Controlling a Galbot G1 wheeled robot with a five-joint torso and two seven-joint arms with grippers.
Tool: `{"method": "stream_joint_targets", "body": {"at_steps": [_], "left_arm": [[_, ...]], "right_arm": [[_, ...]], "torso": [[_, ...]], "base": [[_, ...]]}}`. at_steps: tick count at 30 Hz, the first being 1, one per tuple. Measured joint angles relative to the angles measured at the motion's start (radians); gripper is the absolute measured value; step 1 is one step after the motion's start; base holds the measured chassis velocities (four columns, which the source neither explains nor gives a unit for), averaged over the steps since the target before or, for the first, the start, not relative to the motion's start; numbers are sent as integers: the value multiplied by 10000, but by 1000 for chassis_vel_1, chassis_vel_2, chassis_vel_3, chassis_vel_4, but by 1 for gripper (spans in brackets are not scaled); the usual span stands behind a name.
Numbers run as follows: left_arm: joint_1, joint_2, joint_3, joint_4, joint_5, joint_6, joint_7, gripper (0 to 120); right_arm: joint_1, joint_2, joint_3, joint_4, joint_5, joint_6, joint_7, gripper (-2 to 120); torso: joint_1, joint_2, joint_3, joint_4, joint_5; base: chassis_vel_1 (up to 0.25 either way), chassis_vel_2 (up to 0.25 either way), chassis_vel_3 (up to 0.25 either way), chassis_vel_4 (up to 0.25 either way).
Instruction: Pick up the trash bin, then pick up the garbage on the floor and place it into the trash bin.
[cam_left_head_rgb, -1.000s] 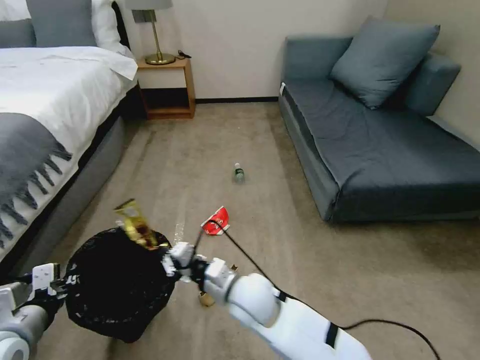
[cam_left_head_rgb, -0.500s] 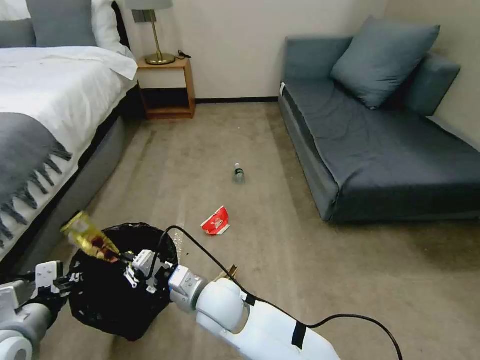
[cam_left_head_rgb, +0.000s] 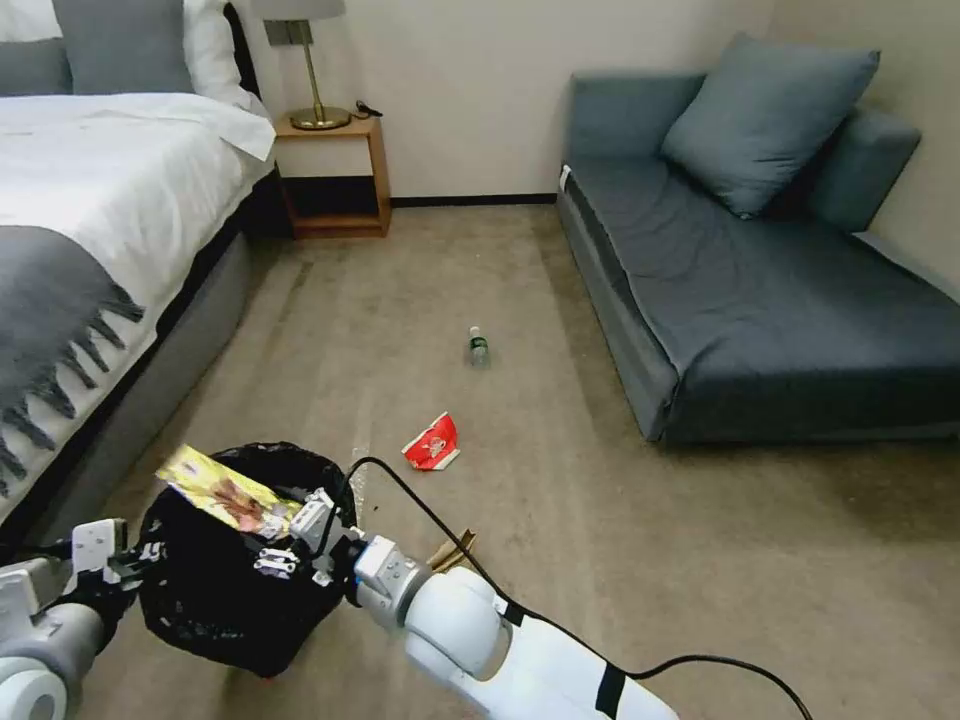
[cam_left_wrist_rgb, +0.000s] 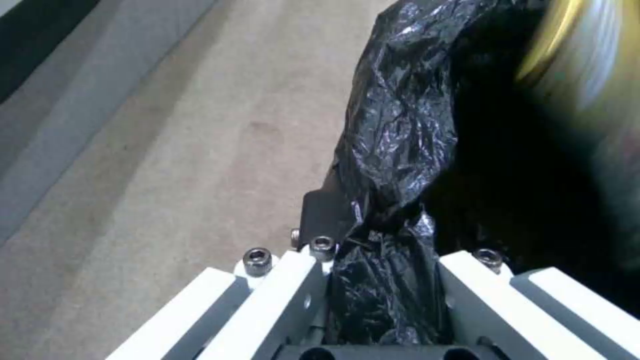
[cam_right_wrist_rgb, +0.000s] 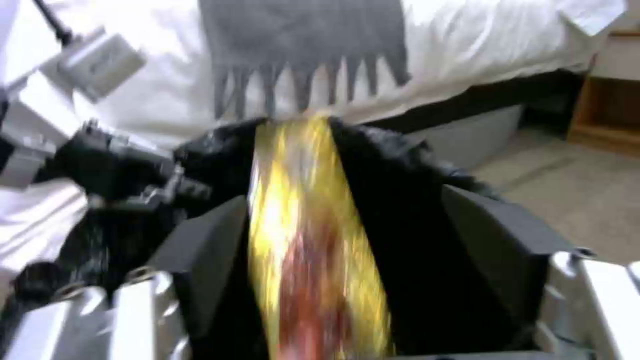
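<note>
The trash bin (cam_left_head_rgb: 215, 600), lined with a crinkly black bag, hangs just above the floor (cam_left_head_rgb: 560, 560). My left gripper (cam_left_head_rgb: 125, 565) is shut on its near rim, and the bag (cam_left_wrist_rgb: 400, 125) is pinched between my left gripper's (cam_left_wrist_rgb: 387, 240) fingers. My right gripper (cam_left_head_rgb: 290, 535) is over the bin's mouth, open. The gold-brown snack wrapper (cam_left_head_rgb: 220, 492) lies flat across the mouth, and in the right wrist view this wrapper (cam_right_wrist_rgb: 307, 235) is blurred between the spread fingers (cam_right_wrist_rgb: 207, 250). Other garbage lies on the carpet: a red-and-white wrapper (cam_left_head_rgb: 432, 443), a small bottle (cam_left_head_rgb: 478, 346) and a tan paper bag (cam_left_head_rgb: 455, 550) half behind my right arm.
A bed (cam_left_head_rgb: 90, 200) with a grey fringed throw runs along the left. A blue-grey sofa (cam_left_head_rgb: 780, 290) stands on the right. A wooden nightstand (cam_left_head_rgb: 335, 175) with a lamp is at the back wall. A black cable (cam_left_head_rgb: 420, 505) loops from my right arm.
My right gripper carried the gold wrapper a little further over the bin's mouth. The wrapper went from upright to lying flat, and the fingers now stand apart.
</note>
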Motion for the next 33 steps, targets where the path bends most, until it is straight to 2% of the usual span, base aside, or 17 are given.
{"method": "stream_joint_targets", "body": {"at_steps": [1, 5, 12, 15, 17, 20, 26, 33], "left_arm": [[0, 0, 0, 0, 0, 0, 0, 3], [-92, -5, 102, 10, -2, 0, -1, 3], [-129, 16, 75, 112, -30, 0, -2, 3], [-283, 144, 19, 340, -41, 1, -20, 3], [-321, 163, -13, 366, -54, 1, -28, 3], [-458, 187, -115, 420, -170, 0, -36, 3], [-515, 232, -302, 498, -216, 1, -36, 3], [-408, 235, -564, 465, -332, 1, -10, 3]], "right_arm": [[0, 0, 0, 0, 0, 0, 0, 80], [-409, -309, 419, 465, 18, 22, -77, 97], [-1447, -1118, 1719, 1513, -254, 476, -127, 100], [-2661, -1859, 3182, 2081, -506, 1481, -138, 100], [-2937, -1939, 3536, 2122, -566, 1737, -140, 100], [-4345, -1991, 5035, 2160, -1066, 2916, -210, 100], [-5262, -1952, 5774, 1986, -1228, 4026, -438, 100], [-5215, -1931, 5585, 1616, -1238, 4149, -628, 100]], "torso": [[0, 0, 0, 0, 0], [0, 0, 0, 0, 0], [0, 0, 0, 2, 3], [0, 0, 0, 2, 3], [0, 1, 0, -2, 2], [0, 1, 0, -5, 3], [0, 1, 0, -1, 3], [-1, 1, 0, 2, 2]], "base": [[0, 0, 0, 0], [0, 0, 0, 0], [0, 0, 0, 0], [0, 0, 0, 0], [0, 0, 0, 0], [0, 0, 0, 0], [0, 0, 0, 0], [0, 0, 0, 0]]}}
